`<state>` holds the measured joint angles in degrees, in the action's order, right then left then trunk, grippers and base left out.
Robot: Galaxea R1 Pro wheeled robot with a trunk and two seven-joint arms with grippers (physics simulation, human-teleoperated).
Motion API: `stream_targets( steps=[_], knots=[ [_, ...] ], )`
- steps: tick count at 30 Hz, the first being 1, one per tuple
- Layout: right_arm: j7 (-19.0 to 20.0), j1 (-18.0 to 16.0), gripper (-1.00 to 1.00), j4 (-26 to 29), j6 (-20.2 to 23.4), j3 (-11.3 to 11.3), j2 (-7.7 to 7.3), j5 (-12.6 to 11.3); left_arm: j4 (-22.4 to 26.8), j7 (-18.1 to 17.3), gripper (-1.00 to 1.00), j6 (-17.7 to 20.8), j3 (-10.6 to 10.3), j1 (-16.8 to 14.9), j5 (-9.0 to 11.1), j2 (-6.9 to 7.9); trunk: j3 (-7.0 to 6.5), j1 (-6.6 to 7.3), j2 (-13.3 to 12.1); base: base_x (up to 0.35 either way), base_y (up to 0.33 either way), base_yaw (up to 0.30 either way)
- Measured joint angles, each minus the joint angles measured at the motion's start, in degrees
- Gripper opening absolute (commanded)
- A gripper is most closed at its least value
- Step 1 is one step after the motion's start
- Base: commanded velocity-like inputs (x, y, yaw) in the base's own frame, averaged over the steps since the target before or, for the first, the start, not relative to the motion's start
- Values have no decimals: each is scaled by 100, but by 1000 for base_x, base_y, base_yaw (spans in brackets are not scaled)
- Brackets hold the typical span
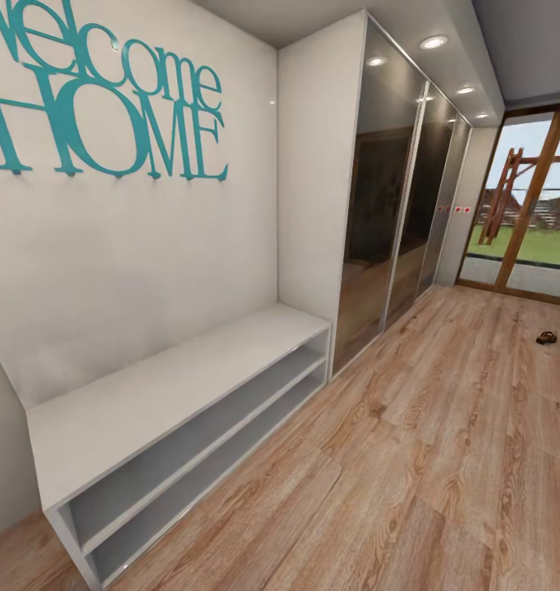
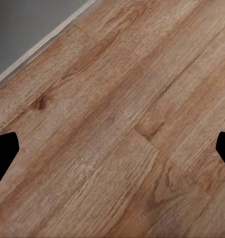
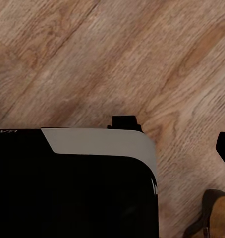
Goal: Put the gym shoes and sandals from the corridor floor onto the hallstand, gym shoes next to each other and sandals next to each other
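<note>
Close to the robot, the left gripper (image 2: 112,148) is hanging over the corridor floor (image 2: 117,109); its two dark fingertips are showing at the opposite edges of the left wrist view, so the jaws are standing wide apart with nothing between them. In the right wrist view a brown and tan shape, probably one of the sandals (image 3: 214,215), is lying on the planks beside the robot's dark base (image 3: 68,183). One dark fingertip (image 3: 224,148) of the right gripper is showing at the edge, and I cannot tell if this gripper is apart or together.

In the head view, a low white bench (image 1: 173,410) with two open tiers is standing against the wall under the teal "Welcome HOME" letters (image 1: 107,107); it is having no upper shelves. Beyond it a mirrored wardrobe (image 1: 395,205) is running toward a glass door (image 1: 526,205).

Far down the floor, well apart from the bench, a small dark thing (image 1: 546,337) is lying, maybe another sandal, too small to tell.

A sandal should be light and fairly stiff in the sole; I would be pinching it across the wide strap.
</note>
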<state>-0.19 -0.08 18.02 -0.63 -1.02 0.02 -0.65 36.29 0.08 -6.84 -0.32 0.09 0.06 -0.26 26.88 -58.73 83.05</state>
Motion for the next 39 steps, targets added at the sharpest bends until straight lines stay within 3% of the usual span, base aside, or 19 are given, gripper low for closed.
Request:
stream_targets(
  steps=[13,39],
  knots=[
    [3,0,100,-4,0,-73,-13,-14,-2,0,100,3,2,-1,2,1,0,0,0,-64,206,-171],
    [3,0,100,-5,0,-76,-5,-14,-3,8,100,4,2,0,3,6,0,0,0,-1,4,-259]
  ],
)
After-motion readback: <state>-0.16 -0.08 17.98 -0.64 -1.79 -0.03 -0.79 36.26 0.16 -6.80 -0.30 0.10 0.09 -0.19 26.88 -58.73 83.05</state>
